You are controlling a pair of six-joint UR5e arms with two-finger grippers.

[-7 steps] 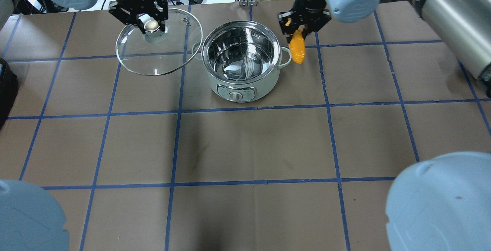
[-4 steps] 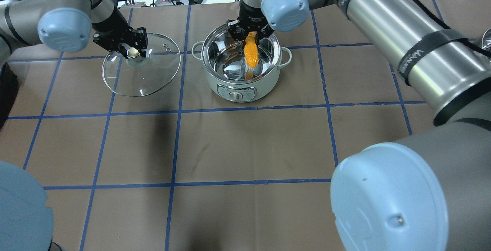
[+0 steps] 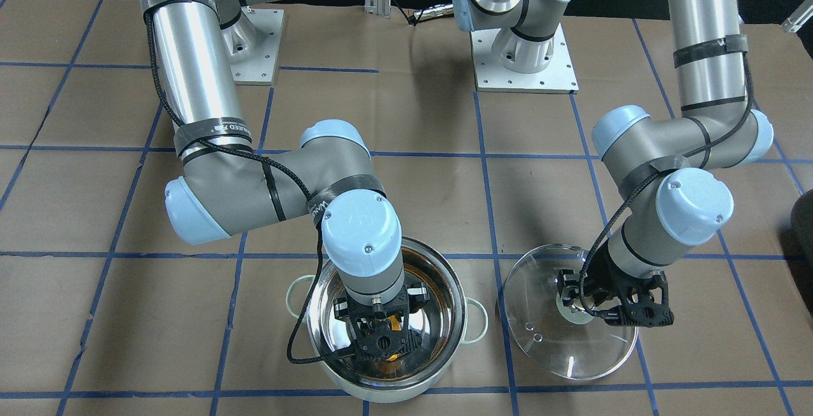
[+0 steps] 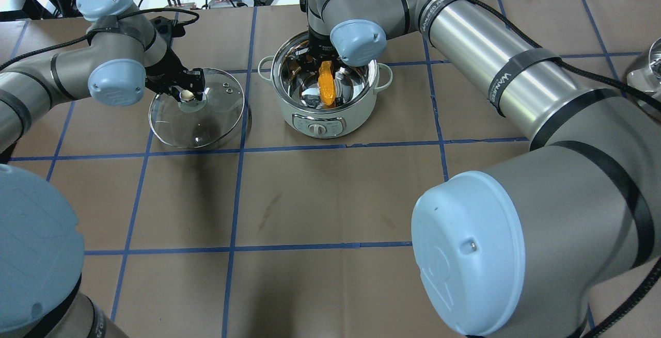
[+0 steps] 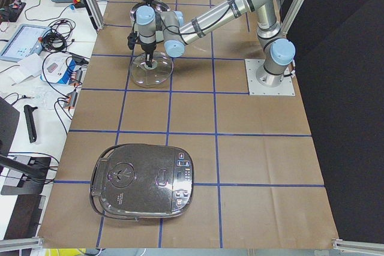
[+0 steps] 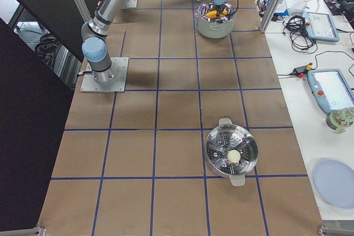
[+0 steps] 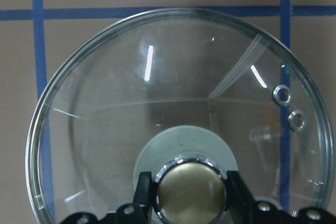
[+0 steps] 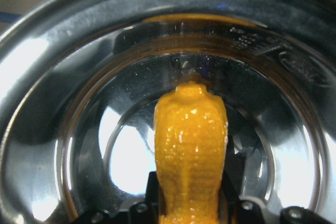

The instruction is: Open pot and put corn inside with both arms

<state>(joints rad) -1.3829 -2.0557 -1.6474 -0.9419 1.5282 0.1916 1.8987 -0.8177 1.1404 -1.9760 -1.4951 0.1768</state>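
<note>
The pot [image 4: 310, 117] stands open at the far middle of the table, and it also shows in the front view [image 3: 448, 289]. My right gripper [image 3: 381, 335] reaches down into it, shut on the yellow-orange corn [image 4: 327, 86], which hangs inside above the shiny bottom, as the right wrist view shows [image 8: 191, 140]. My left gripper [image 4: 187, 91] is shut on the metal knob [image 7: 191, 192] of the glass lid [image 4: 206, 118]. It holds the lid low over the table, to the left of the pot. I cannot tell whether the lid touches the table.
A dark rice cooker [image 5: 144, 184] sits at the table's left end. A steel steamer pot [image 6: 232, 153] sits at the right end. The two arm base plates [image 3: 527, 67] are at the table's near side, and cables and devices lie beyond the far edge.
My right gripper carried the corn from beside the pot's right handle over the rim and down into the pot. My left gripper moved the lid left and lower.
</note>
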